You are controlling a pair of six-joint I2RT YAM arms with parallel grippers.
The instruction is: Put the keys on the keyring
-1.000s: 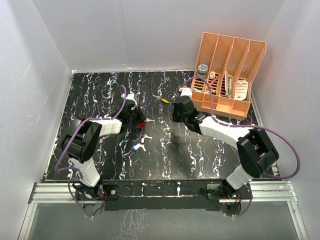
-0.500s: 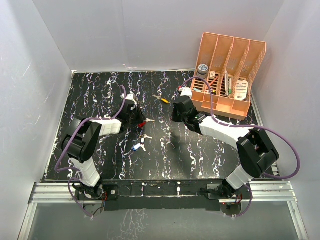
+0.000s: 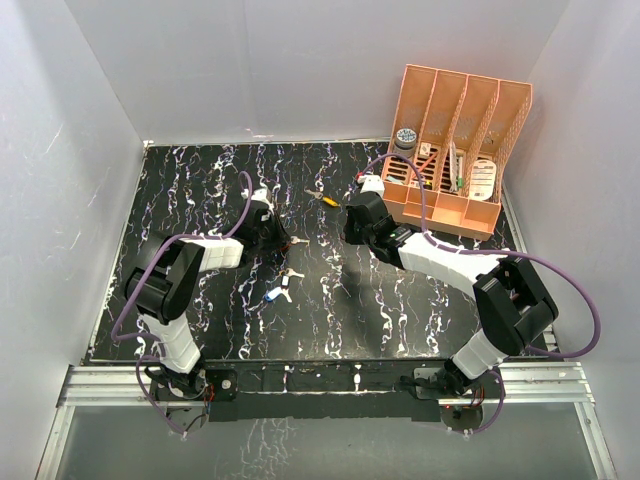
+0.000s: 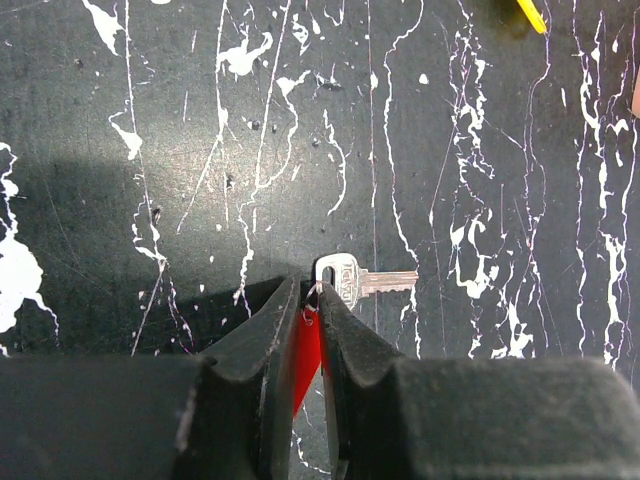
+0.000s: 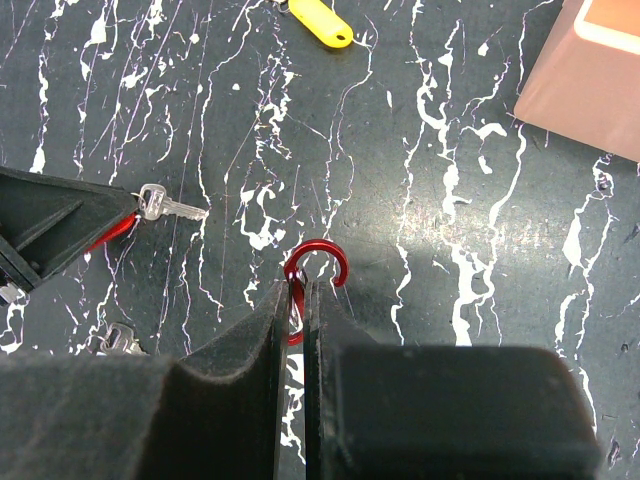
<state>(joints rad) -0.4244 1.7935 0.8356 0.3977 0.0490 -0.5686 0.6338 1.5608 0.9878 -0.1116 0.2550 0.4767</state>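
My left gripper (image 4: 310,290) is shut on the red plastic head (image 4: 305,350) of a key, and its silver blade (image 4: 375,281) sticks out past the fingertips, just above the black marbled table. In the top view this gripper (image 3: 272,236) sits left of centre with the blade (image 3: 296,241) pointing right. My right gripper (image 5: 298,288) is shut on the keyring (image 5: 318,246), a red wire loop whose open hook end shows beyond the tips. A yellow-headed key (image 5: 320,20) lies further out. Blue-headed (image 3: 272,294) and white-headed (image 3: 291,273) keys lie on the table nearer the bases.
An orange slotted file organiser (image 3: 455,150) with small items in it stands at the back right, close behind the right gripper (image 3: 352,230). White walls enclose the black marbled table (image 3: 200,180) on three sides. A purple cable loops over each arm.
The left gripper has shifted slightly with its key; the red head that showed from above is now mostly covered, and the silver blade still shows. The right arm has not moved.
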